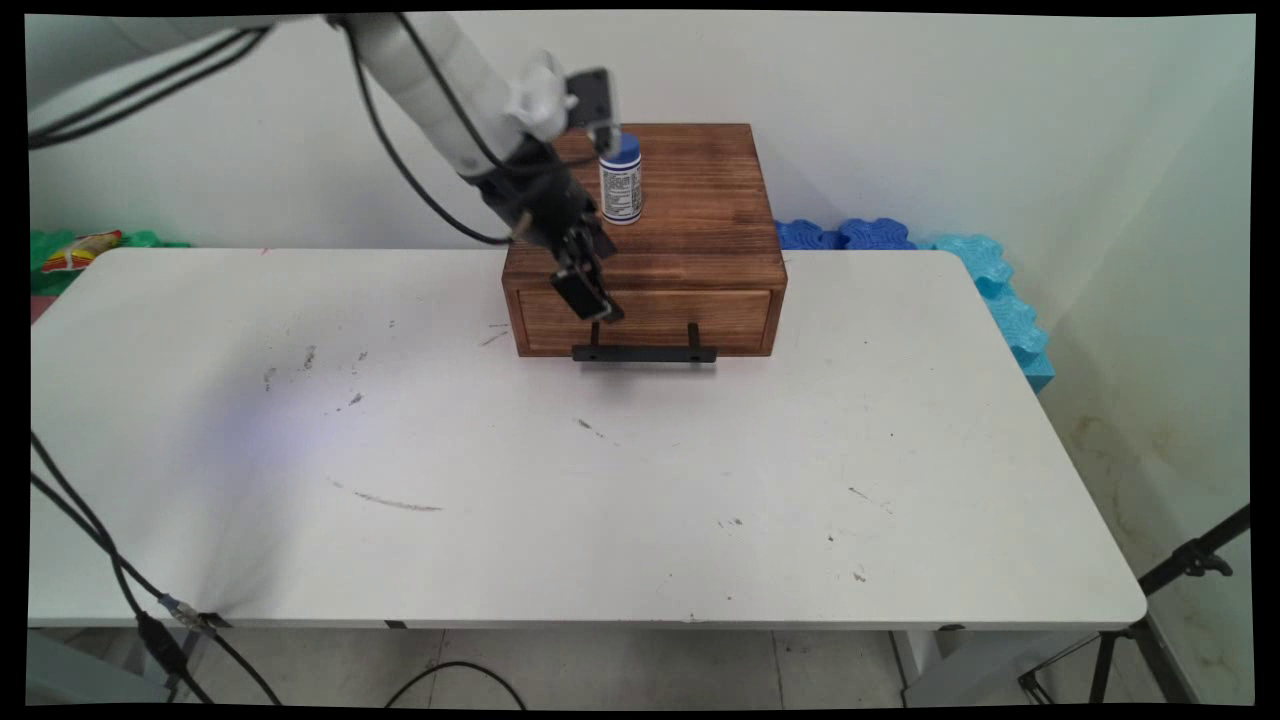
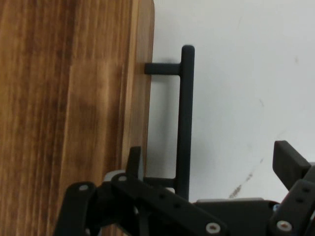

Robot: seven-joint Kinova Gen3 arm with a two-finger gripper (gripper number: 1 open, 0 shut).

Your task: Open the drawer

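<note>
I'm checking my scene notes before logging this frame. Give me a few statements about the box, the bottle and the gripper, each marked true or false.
1. The wooden drawer box has its drawer pulled out. False: it is shut.
2. A blue-capped bottle stands upright on the box. True.
3. The gripper is open, fingers astride the black handle. True.
4. The bottle lies on the white table. False: it stands on the box.

A gap is left between the black handle (image 2: 185, 118) and the drawer front (image 2: 140, 98); open table (image 1: 600, 480) lies in front.
</note>
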